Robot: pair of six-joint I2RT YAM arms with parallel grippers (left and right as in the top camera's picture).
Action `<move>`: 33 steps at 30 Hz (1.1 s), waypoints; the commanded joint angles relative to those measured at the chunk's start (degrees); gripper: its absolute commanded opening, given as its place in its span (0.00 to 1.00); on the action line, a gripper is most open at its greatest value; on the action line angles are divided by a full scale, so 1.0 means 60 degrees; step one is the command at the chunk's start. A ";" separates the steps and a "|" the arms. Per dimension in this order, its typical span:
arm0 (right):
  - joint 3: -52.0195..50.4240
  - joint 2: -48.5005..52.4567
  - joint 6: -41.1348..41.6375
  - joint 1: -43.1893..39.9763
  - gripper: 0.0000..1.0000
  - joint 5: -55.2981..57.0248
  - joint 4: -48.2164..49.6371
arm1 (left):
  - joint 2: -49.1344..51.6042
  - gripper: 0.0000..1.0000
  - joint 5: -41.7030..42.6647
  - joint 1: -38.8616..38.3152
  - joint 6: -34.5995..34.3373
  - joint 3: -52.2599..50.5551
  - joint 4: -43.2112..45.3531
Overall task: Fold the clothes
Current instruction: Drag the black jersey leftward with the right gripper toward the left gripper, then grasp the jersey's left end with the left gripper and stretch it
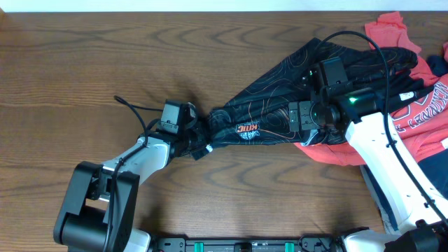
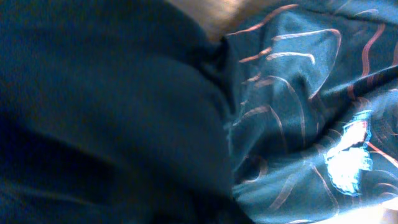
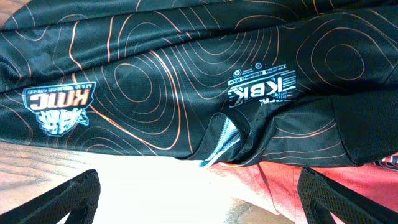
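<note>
The black jersey [image 1: 280, 105] with thin orange contour lines lies stretched from the table's middle up to the back right. Its narrow left end is bunched at my left gripper [image 1: 194, 134], which looks shut on it. The left wrist view is filled with the jersey's dark cloth [image 2: 298, 112], and the jaws are hidden there. My right gripper [image 1: 297, 115] hovers over the jersey's near edge, open and empty. In the right wrist view its fingers [image 3: 205, 199] stand wide apart over the jersey's hem [image 3: 186, 93] and the red tee [image 3: 323, 180].
The red tee [image 1: 420, 105] with white lettering lies at the right, partly under the jersey. A navy garment [image 1: 437, 171] lies at the right edge. Another red piece of cloth [image 1: 388, 28] sits at the back right. Bare wooden table [image 1: 84, 63] spreads to the left.
</note>
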 commanded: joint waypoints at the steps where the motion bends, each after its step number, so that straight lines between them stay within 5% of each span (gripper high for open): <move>1: 0.0113 -0.0127 0.0138 -0.0047 0.99 0.0022 -0.0022 | -0.0233 0.06 -0.0404 0.0488 0.0379 0.0080 -0.0040; 14: 0.0113 -0.0127 0.0138 -0.0255 0.99 0.0193 -0.0117 | -0.2503 0.06 -0.0463 0.5723 0.0845 0.1741 0.0197; 15: 0.0113 -0.0127 0.0138 -0.0255 0.99 0.0197 -0.0117 | -0.2488 0.16 -0.0463 0.5952 0.0849 0.1829 0.0193; 17: 0.0113 -0.0127 0.0138 -0.0259 0.99 0.0193 -0.0131 | -0.2481 0.92 -0.0455 0.6280 0.0849 0.1861 0.0127; 18: 0.0113 -0.0127 0.0138 -0.0255 0.99 0.0189 -0.0157 | -0.2481 0.98 -0.0372 0.6353 0.0849 0.1861 -0.0073; 27: 0.0113 -0.0127 0.0138 -0.0259 0.99 0.0186 -0.0193 | -0.2375 0.98 0.1421 0.4790 0.0852 0.1847 -0.4309; 33: 0.0113 -0.0127 0.0138 -0.0259 0.99 0.0120 -0.0222 | -0.1599 0.98 0.1122 0.2455 0.0310 0.1657 -0.4397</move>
